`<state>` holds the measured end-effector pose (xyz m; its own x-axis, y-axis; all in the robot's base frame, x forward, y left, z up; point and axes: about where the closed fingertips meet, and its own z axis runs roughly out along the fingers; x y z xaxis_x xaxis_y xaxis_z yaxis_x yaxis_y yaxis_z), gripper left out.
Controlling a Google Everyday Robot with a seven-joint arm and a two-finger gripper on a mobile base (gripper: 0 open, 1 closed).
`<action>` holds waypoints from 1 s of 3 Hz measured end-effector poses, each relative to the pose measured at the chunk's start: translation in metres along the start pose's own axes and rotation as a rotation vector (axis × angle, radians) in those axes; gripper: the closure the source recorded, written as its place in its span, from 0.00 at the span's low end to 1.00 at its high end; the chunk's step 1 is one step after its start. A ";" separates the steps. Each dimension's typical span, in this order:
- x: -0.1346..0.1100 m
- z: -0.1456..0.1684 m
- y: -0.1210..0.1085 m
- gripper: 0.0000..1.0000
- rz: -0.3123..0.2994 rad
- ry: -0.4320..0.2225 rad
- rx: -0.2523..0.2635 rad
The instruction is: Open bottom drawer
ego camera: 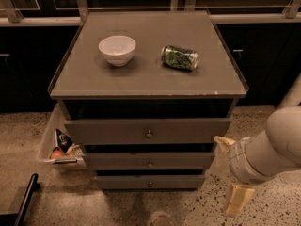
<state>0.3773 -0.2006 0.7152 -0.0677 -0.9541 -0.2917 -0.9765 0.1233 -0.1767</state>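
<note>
The grey cabinet (146,79) has three drawers, each front set a little further back than the one above. The bottom drawer (122,182) is the slimmest front, lowest, with a small round knob (150,184) at its centre; no interior shows. My gripper (230,171) hangs to the right of the cabinet, beside the middle and bottom drawers, apart from them. Its two cream fingertips (238,198) stand wide apart with nothing between them. The thick white arm (277,145) comes in from the right edge.
A white bowl (117,50) and a green can (179,57) on its side rest on the cabinet top. A white bin (49,142) with snack packets stands left of the cabinet. A black bar (26,199) lies at the bottom left. Dark cabinets run behind.
</note>
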 end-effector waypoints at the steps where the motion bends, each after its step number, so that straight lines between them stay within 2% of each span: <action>1: 0.010 0.023 0.001 0.00 0.034 -0.004 -0.026; 2: 0.036 0.077 0.001 0.00 0.108 -0.002 -0.067; 3: 0.056 0.134 -0.003 0.00 0.152 -0.023 -0.100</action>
<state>0.4042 -0.2183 0.5734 -0.2126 -0.9197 -0.3300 -0.9709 0.2369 -0.0350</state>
